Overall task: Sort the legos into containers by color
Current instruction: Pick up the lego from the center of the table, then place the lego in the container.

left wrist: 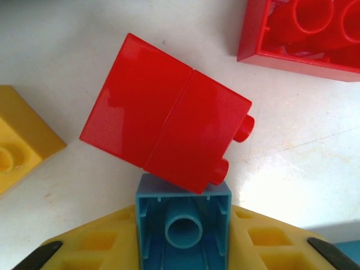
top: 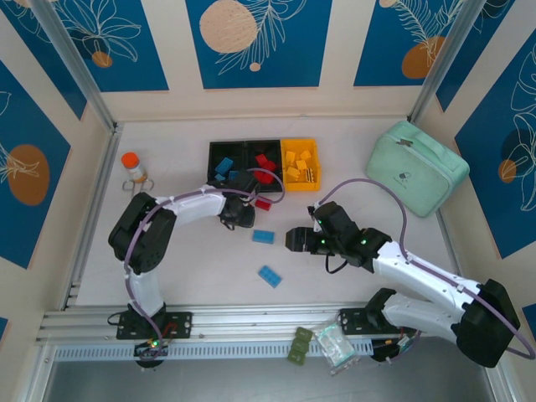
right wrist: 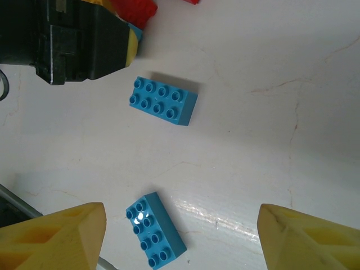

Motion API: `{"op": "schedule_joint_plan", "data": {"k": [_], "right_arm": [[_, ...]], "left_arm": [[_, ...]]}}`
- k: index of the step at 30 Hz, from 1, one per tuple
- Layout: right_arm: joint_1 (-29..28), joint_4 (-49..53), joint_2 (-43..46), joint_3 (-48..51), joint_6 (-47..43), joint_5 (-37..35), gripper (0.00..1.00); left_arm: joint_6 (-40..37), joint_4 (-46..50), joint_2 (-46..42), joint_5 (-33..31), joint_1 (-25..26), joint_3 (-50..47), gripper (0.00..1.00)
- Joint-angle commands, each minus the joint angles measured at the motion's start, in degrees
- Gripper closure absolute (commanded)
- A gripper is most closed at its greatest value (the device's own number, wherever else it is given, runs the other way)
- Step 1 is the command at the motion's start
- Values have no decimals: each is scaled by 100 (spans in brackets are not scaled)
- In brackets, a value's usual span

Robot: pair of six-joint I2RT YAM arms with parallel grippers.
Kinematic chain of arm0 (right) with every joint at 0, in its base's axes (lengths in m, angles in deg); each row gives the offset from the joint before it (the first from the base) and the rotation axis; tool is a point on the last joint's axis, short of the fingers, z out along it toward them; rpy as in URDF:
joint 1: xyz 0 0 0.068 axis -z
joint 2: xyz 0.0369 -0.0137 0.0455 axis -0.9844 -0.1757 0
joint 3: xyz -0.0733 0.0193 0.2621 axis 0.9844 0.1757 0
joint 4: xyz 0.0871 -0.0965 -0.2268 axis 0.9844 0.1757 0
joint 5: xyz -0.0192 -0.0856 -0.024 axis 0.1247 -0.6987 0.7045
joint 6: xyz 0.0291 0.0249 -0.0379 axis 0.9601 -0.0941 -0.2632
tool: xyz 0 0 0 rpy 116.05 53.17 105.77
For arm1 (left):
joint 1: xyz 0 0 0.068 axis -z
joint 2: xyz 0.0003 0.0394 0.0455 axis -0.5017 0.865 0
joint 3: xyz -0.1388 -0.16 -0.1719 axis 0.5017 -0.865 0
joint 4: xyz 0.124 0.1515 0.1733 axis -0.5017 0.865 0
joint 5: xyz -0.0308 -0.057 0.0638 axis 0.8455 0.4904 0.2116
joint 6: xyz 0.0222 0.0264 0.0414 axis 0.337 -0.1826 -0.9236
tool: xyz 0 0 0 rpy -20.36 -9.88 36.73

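My left gripper (top: pixel 237 211) (left wrist: pixel 183 239) is shut on a small blue lego (left wrist: pixel 169 198), whose hollow underside faces the wrist camera. Just beyond it two joined red legos (left wrist: pixel 163 135) lie on the table, with another red lego (left wrist: pixel 304 34) and a yellow one (left wrist: pixel 17 140) nearby. The containers stand in a row behind: two black (top: pixel 226 148) (top: pixel 266 146) and one yellow (top: pixel 300 144), each with legos inside. My right gripper (top: pixel 293 239) (right wrist: pixel 183 236) hangs open to the right of a blue lego (right wrist: pixel 156 230) (top: pixel 269 275). A second blue lego (right wrist: pixel 163 100) (top: pixel 263 236) lies farther on.
An orange-capped bottle (top: pixel 132 167) stands at the left. A mint-green zip case (top: pixel 416 176) lies at the right. Small packets (top: pixel 327 343) rest on the front rail. A red lego (top: pixel 263 203) lies on the table in front of the containers.
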Motion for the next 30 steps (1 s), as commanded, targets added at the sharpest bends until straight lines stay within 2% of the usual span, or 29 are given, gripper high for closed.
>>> {"op": "schedule_joint_plan", "data": {"k": [1,9,15,21,30], "right_arm": [[12,-116,-52,37,38,137,28],[-10,-135,-272,-229,-55,163,28],[-13,-196,-592,-582,-140,85,28],[-14,-214,-1036,-1017,-205,37,29],[20,-113,-1386,-1461,-227,-84,29]], "left_arm": [[-53,218,-531,11,65,-115,66],[-33,434,-1155,-20,-52,-229,66],[-91,590,-1311,26,-469,104,66],[-149,714,-1029,155,-956,801,66],[-283,949,-60,126,-1414,2096,66]]}}
